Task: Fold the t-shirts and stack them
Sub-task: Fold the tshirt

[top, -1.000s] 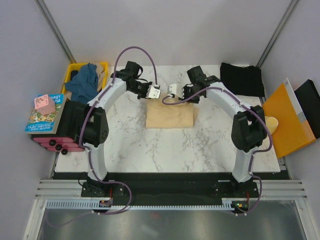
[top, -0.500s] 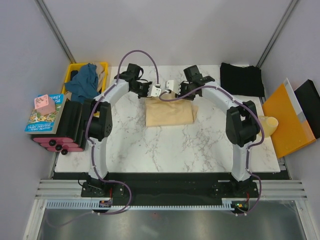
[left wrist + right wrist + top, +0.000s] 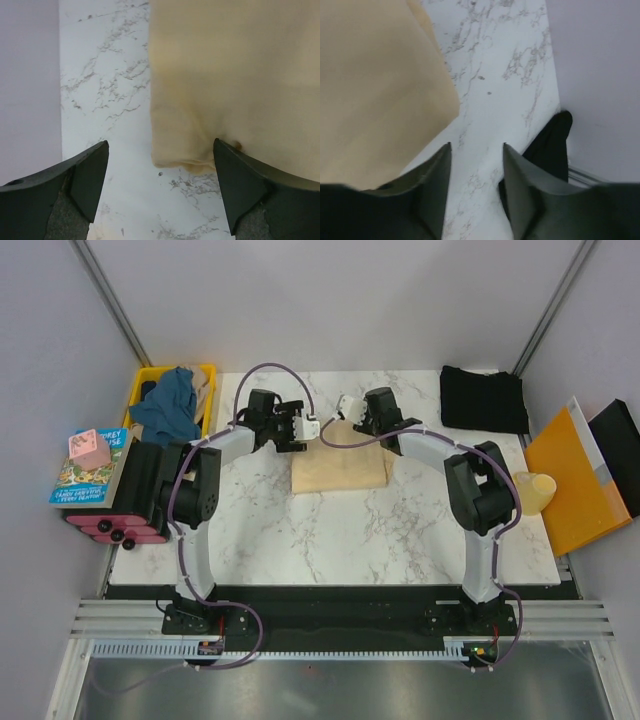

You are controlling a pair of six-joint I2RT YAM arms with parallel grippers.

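Teal t-shirt (bunched) hides most of crate.

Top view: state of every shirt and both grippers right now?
cream t-shirt, folded, lying flat on the table
black t-shirt, folded, at the far right corner, nothing stacked on it
teal t-shirt, unfolded, bunched in the yellow crate
left gripper, open, nothing held
right gripper, open, nothing held
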